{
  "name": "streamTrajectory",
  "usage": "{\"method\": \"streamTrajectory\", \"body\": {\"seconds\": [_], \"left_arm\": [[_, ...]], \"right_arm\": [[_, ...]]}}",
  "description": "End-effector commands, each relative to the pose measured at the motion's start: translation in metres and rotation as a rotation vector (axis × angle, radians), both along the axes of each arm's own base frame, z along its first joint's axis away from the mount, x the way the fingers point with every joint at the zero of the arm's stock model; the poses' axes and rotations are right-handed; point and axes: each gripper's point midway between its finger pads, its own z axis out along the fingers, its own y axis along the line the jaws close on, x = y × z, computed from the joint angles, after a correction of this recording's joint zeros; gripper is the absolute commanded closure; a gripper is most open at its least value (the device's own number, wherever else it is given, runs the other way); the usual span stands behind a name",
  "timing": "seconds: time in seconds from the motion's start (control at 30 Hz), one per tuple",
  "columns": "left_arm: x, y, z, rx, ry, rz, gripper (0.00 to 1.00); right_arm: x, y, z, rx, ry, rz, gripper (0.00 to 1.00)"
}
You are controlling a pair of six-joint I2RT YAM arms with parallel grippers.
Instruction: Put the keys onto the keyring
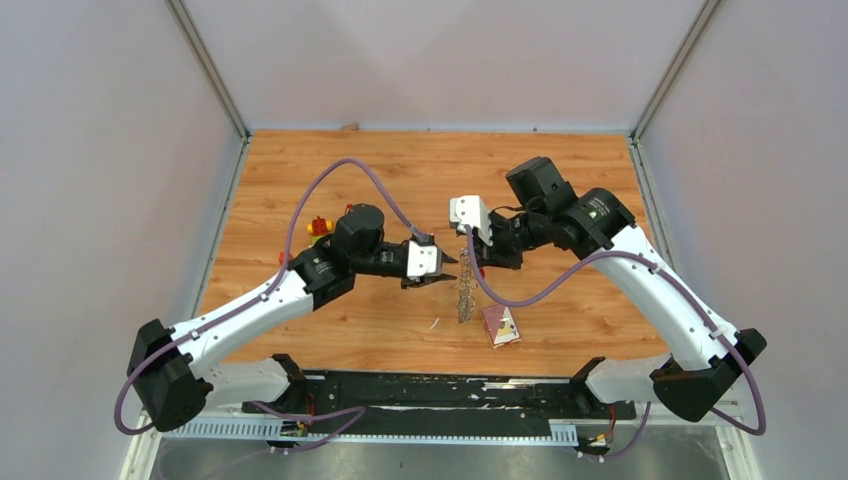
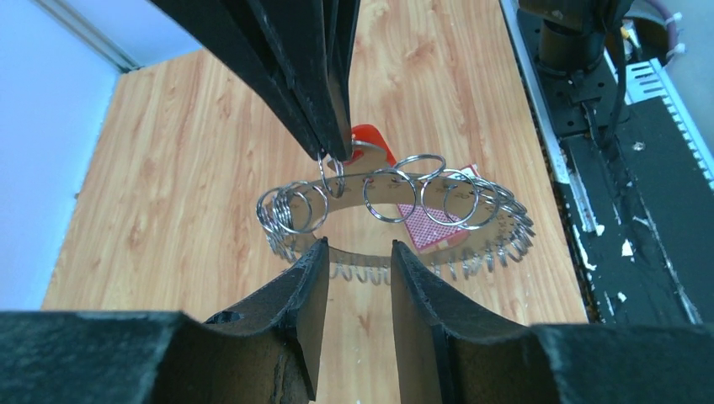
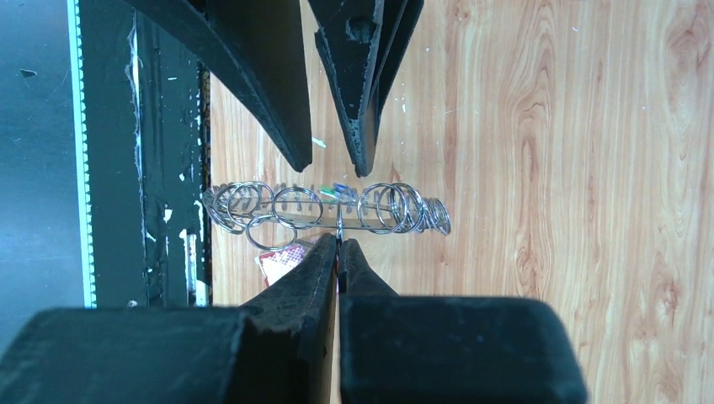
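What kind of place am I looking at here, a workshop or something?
Most likely a robotics test booth: a wooden table boxed in by plain pale panels, with a white left arm and right arm bolted to a black rail at its near edge.

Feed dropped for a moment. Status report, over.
Right pincer shut on keyring, ring hanging. Left pincer open, tips near the ring. Maroon card underneath.

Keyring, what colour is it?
The keyring is shiny silver-grey metal; it shows best in the left wrist view.
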Motion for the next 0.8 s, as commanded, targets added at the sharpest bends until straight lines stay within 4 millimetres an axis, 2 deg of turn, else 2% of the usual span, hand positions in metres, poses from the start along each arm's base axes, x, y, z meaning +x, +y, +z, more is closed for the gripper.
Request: {"method": "streamTrajectory", "body": {"seconds": [0.0, 0.03, 0.4, 0.63, 0.77], "left_arm": [[-0.003, -0.002, 0.036, -0.191, -0.02, -0.018, 0.6], [-0.005, -0.002, 0.042, -0.228, -0.021, -0.027, 0.6], [-0.018, -0.004, 0.053, -0.43, 0.048, -0.112, 0.59], [-0.012, -0.014, 0.057, -0.46, 0.101, -0.124, 0.61], [-0.007, -0.016, 0.051, -0.455, 0.109, -0.106, 0.63]], "right_arm": [[-0.001, 0.004, 0.019, 0.046, -0.052, 0.026, 1.0], [-0.001, 0.005, 0.019, 0.053, -0.055, 0.027, 1.0], [-0.002, 0.01, 0.015, 0.065, -0.028, 0.038, 1.0], [-0.002, 0.009, 0.014, 0.062, -0.026, 0.035, 1.0], [-0.002, 0.01, 0.015, 0.065, -0.027, 0.035, 1.0]]}}
